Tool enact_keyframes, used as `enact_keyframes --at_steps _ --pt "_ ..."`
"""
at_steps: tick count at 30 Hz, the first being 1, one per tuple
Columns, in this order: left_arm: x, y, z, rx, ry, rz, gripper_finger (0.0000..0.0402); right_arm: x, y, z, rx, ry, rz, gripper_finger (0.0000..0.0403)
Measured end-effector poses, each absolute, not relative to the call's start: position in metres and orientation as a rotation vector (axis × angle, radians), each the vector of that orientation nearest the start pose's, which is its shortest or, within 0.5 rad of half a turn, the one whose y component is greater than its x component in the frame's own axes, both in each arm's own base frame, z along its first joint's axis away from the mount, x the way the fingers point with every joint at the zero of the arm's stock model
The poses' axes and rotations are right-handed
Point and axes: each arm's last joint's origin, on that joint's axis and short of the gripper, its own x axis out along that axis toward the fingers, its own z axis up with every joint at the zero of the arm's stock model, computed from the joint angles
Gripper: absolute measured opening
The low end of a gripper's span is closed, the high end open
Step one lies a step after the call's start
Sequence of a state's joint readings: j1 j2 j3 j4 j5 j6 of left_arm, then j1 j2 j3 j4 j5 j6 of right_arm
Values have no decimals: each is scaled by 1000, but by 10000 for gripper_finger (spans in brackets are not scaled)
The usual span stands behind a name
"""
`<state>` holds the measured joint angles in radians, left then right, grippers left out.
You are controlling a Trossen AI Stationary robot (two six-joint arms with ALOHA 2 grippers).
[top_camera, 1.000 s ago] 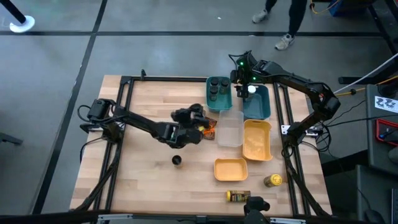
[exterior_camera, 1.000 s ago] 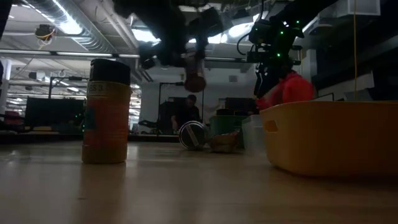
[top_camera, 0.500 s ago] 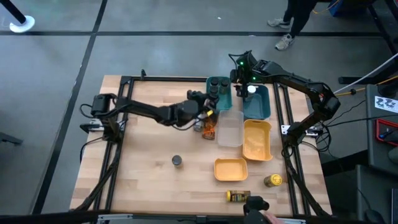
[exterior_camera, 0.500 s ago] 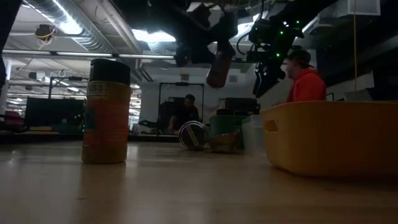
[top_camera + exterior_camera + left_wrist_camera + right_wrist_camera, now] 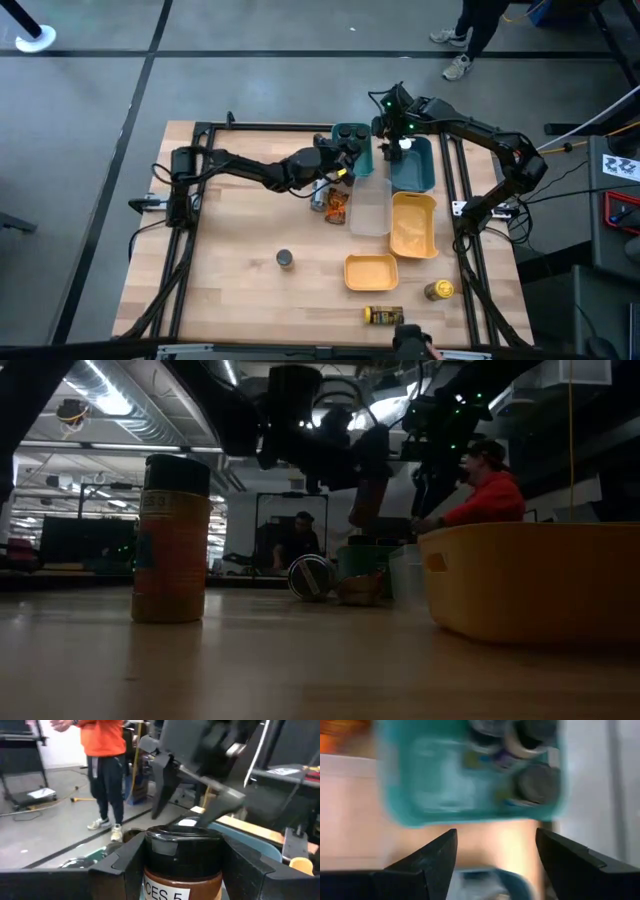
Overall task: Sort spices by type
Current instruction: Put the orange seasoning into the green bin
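Note:
My left gripper [image 5: 337, 167] is shut on a jar of brown spice with a black lid [image 5: 182, 845], held in the air beside the teal bin [image 5: 352, 150], which contains several dark-lidded jars [image 5: 537, 782]. In the low view the jar [image 5: 368, 500] hangs high above the table. My right gripper [image 5: 392, 128] is open and hovers between the teal bin and the blue bin [image 5: 413, 167], touching nothing. Other spices rest on the table: a dark-lidded jar [image 5: 285, 259], orange packets [image 5: 337, 206], a jar lying on its side [image 5: 381, 315] and a yellow-lidded jar [image 5: 438, 291]. My left gripper pinches the jar between its two fingers [image 5: 125, 867], on the upper body just below the black lid [image 5: 182, 865]. The fingers reach in from the table's left, roughly level. The jar is lifted clear and stands about upright in the hold.
A clear bin [image 5: 370, 206] and two yellow bins [image 5: 413, 226] [image 5: 370, 271] sit right of centre. Another jar lies by the packets [image 5: 320, 200]. The near left of the tabletop [image 5: 230, 280] is bare wood. A person in orange [image 5: 105, 740] stands beyond the far edge.
My left gripper has carried the jar from above the table's middle toward the far edge and to the right, up to the teal bin, the arm stretching out. The jar stayed lifted clear throughout. A person beyond the table has shifted.

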<state>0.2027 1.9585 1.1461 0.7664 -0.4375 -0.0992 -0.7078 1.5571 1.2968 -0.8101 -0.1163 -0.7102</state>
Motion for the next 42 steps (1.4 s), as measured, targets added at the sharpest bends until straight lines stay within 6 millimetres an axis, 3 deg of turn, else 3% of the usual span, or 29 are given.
enact_keyframes --at_steps 7,13,16,22,28,42 --pt "419 110 185 -71 9 615 194 231 -184 291 -106 992 52 269" --pt "419 114 186 -12 15 583 194 230 -176 299 -36 837 204 269" --pt "419 114 188 13 11 574 194 231 -172 293 26 754 313 269" --pt "419 114 187 38 28 570 194 229 -173 266 12 798 277 269" --pt "419 114 184 53 55 550 194 235 -177 248 -57 716 228 269" --pt "416 122 182 77 89 552 194 239 -180 247 -98 650 220 269"
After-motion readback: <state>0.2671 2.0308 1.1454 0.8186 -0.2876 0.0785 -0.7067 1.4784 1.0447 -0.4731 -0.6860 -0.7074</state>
